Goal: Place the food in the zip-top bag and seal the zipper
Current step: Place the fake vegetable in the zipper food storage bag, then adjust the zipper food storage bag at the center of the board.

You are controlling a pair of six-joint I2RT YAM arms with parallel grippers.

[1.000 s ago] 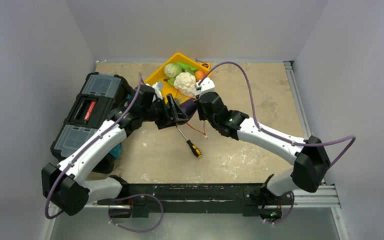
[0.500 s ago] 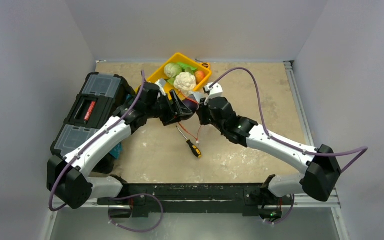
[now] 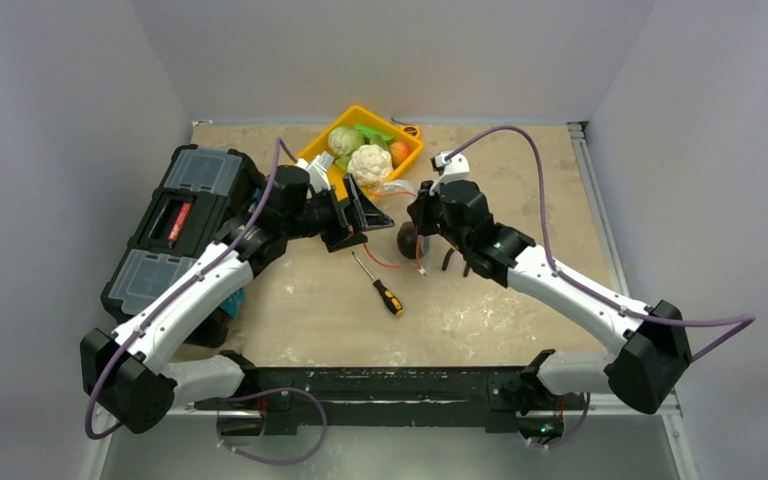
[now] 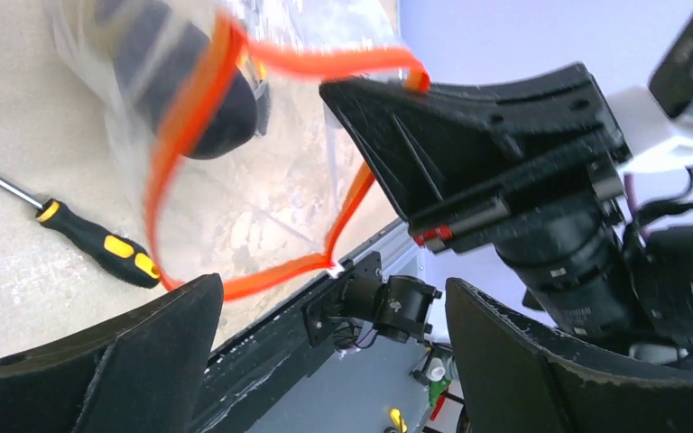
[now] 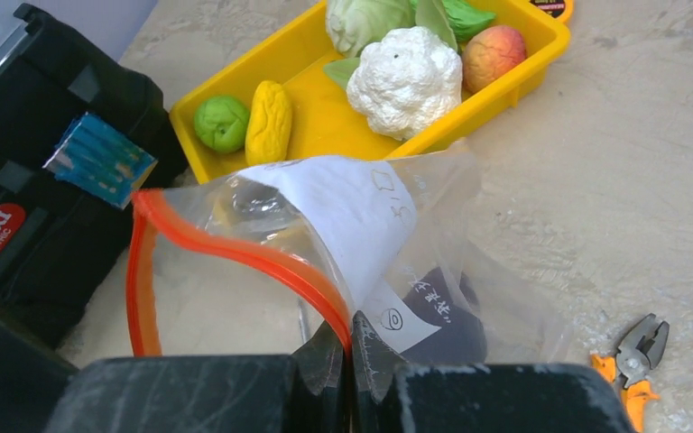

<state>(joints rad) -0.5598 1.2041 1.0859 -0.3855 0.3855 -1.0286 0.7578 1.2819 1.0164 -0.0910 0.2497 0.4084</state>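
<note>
- My right tool is clamped on the zipper, with its fingers pressed together on the strip at one corner of the bag's mouth.
- My left tool stands wide apart. In its wrist view the two fingers sit on either side of the mouth, and I cannot see them touching the strip.
- The bag is just off the near side of the tray, between my two tools. Its mouth is pulled open into a loop and its white label faces the right wrist camera.
- The eggplant is inside the bag, low down, behind the label. I cannot tell whether the bag's bottom rests on the desk.
- The cabbage, cauliflower and fruit lie in the tray, crowded together at one end.
- The lime and corn lie side by side at the tray's other end.
- The toolbox stands just beside the tray, at the lime's end.
- The screwdriver lies on the desk, out past the bag from the tray on the side of the arm bases.
- The pliers lie on the desk on the tray's near side, over towards my right arm and apart from the bag.
</note>
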